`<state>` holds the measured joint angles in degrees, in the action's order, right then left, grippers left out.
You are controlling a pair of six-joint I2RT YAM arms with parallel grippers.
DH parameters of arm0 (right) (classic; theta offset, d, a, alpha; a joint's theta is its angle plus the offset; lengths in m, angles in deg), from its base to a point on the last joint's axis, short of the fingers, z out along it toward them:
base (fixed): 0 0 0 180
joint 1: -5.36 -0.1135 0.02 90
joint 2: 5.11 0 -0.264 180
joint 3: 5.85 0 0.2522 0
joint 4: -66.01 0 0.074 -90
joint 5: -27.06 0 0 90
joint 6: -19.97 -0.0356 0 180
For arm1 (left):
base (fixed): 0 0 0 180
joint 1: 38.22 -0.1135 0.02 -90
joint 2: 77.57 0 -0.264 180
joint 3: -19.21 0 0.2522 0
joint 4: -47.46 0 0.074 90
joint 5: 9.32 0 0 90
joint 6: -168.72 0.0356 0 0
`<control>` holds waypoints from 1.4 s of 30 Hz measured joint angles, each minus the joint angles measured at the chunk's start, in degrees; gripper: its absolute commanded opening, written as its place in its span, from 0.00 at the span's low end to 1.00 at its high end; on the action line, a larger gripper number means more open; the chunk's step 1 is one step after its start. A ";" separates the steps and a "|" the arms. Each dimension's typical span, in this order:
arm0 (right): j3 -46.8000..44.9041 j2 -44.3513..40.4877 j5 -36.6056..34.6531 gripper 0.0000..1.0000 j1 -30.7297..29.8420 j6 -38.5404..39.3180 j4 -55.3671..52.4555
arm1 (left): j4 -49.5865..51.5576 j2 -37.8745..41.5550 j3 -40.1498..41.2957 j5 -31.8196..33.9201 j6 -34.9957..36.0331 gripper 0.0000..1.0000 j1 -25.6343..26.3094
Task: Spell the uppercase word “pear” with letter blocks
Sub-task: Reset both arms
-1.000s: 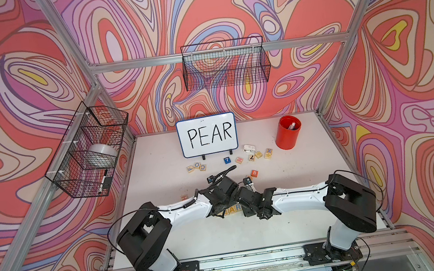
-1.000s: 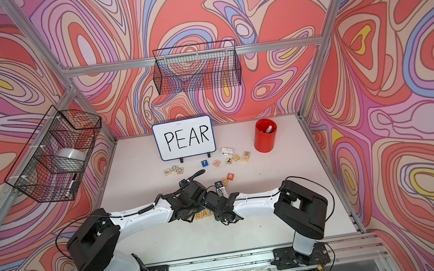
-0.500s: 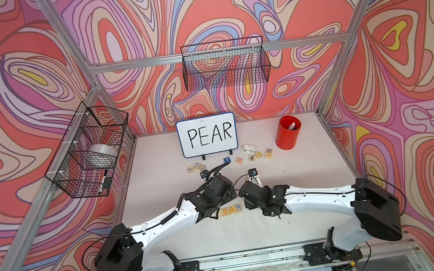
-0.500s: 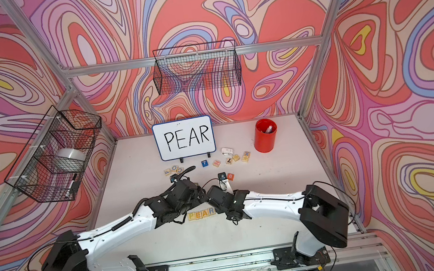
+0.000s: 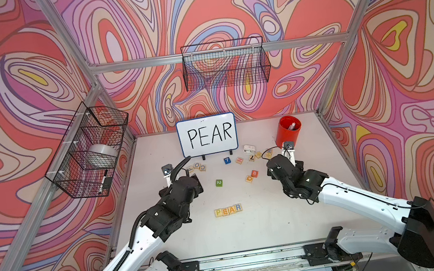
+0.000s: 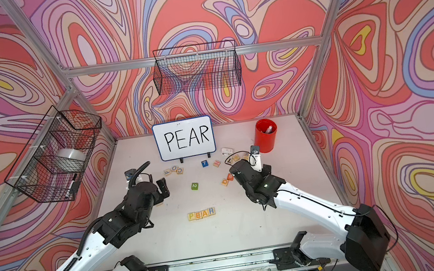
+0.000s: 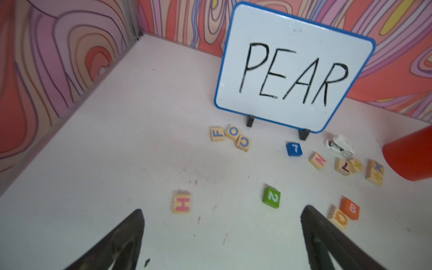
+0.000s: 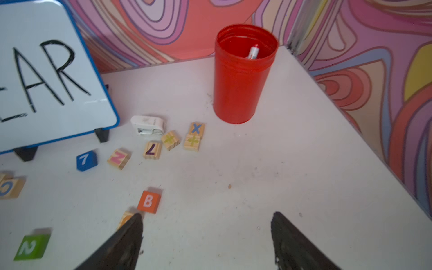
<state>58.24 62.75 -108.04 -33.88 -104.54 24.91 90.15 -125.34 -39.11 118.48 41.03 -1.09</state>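
The four letter blocks [image 5: 228, 210] lie side by side on the white table toward its front, reading P, E, A, R from left to right; both top views show the row [image 6: 201, 214] untouched. My left gripper [image 7: 223, 209] hovers to the back left of the row, open, with only bare table between its fingers. My right gripper [image 8: 207, 214] hovers to the back right of the row, also open and empty. One of its fingertips [image 8: 135, 219] shows beside an orange B cube [image 8: 148, 201]. Neither wrist view shows the row.
A whiteboard [image 5: 207, 138] reading PEAR stands at the back, a red cup [image 5: 288, 131] with a marker to its right. Loose blocks lie between: F, O, C [image 5: 197, 167], blue 7 [image 5: 227, 160], green 2 [image 5: 219, 183], H [image 7: 181, 201]. Wire baskets [image 5: 225, 64] hang on the walls.
Both arms have drawn back from the row, the left one to the left and the right one to the right. The right jaws have opened wider. The row now lies uncovered.
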 measured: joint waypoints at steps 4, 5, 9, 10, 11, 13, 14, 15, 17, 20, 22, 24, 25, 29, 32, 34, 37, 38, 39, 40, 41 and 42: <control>-1.53 -1.88 -1.51 0.92 6.47 2.29 1.46 | -6.43 2.84 5.20 4.35 8.55 1.00 -3.96; -2.10 -2.12 -1.68 0.92 8.57 2.82 2.03 | -8.57 2.91 6.51 5.38 10.67 1.00 -5.25; -4.07 -1.99 -2.12 0.93 15.72 4.37 4.07 | -19.43 2.38 12.00 8.59 19.34 1.00 -10.10; -4.76 -1.88 -2.34 0.93 16.96 4.92 5.16 | -22.67 2.01 13.46 8.85 21.20 1.00 -11.19; -5.77 -1.73 -2.54 0.93 17.99 5.68 6.73 | -25.97 1.51 15.26 8.81 22.88 1.00 -12.68; -8.31 -1.42 -2.69 0.96 19.19 7.48 10.23 | -31.19 -0.09 18.69 8.37 25.31 1.00 -16.17; -9.88 -1.29 -2.62 0.98 19.69 8.55 12.31 | -33.31 -1.09 20.20 7.87 26.03 1.00 -17.81; -11.34 -1.18 -2.43 0.98 20.11 9.53 14.05 | -35.26 -2.08 21.53 7.28 26.40 1.00 -19.23; -14.21 -0.74 -1.42 0.98 21.09 11.63 18.12 | -40.65 -4.57 24.50 5.95 27.15 1.00 -21.81; -16.33 0.81 -0.20 0.98 23.34 13.55 22.67 | -51.25 -9.46 29.38 4.13 29.03 1.00 -23.34; -16.85 2.45 0.83 0.98 24.94 14.78 25.83 | -57.96 -14.03 31.69 3.54 30.40 1.00 -23.61; -17.49 4.39 2.05 0.98 26.21 16.00 30.14 | -64.15 -19.28 32.74 3.26 32.09 1.00 -23.74; -18.08 5.33 2.71 0.98 26.56 16.50 32.65 | -68.06 -22.38 32.94 3.06 33.22 1.00 -23.85; -21.77 10.08 5.33 0.98 27.08 19.71 43.69 | -80.96 -30.36 32.96 1.27 37.13 1.00 -24.24; -22.12 14.80 7.08 0.98 27.23 22.32 49.77 | -87.27 -34.56 32.92 -1.14 38.47 1.00 -24.59; -22.10 17.53 8.74 0.98 27.39 24.24 53.37 | -91.62 -38.10 32.74 -3.50 39.87 1.00 -24.76; -22.56 19.85 10.49 0.98 27.63 26.71 60.70 | -92.70 -39.26 32.65 -7.65 40.98 1.00 -24.90; -22.58 20.37 10.95 0.98 27.78 27.58 62.55 | -93.09 -39.26 32.59 -9.18 41.16 1.00 -25.16; -22.58 20.92 11.52 0.98 27.96 28.39 64.48 | -93.39 -39.26 32.50 -10.73 41.22 1.00 -25.64; -22.58 21.44 12.07 0.98 28.06 29.46 66.29 | -93.55 -39.26 32.44 -12.26 41.20 1.00 -26.34; -22.58 21.92 12.48 0.98 28.11 30.38 67.80 | -93.53 -39.26 32.37 -13.70 41.11 1.00 -27.08; -22.60 22.56 12.96 0.98 28.20 31.43 69.79 | -93.50 -39.34 32.28 -15.13 40.89 1.00 -27.89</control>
<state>35.64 85.30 -95.08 -5.69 -73.11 94.70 -3.36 -164.68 -6.83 103.36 81.93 -28.98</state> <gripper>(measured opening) 0.985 0.999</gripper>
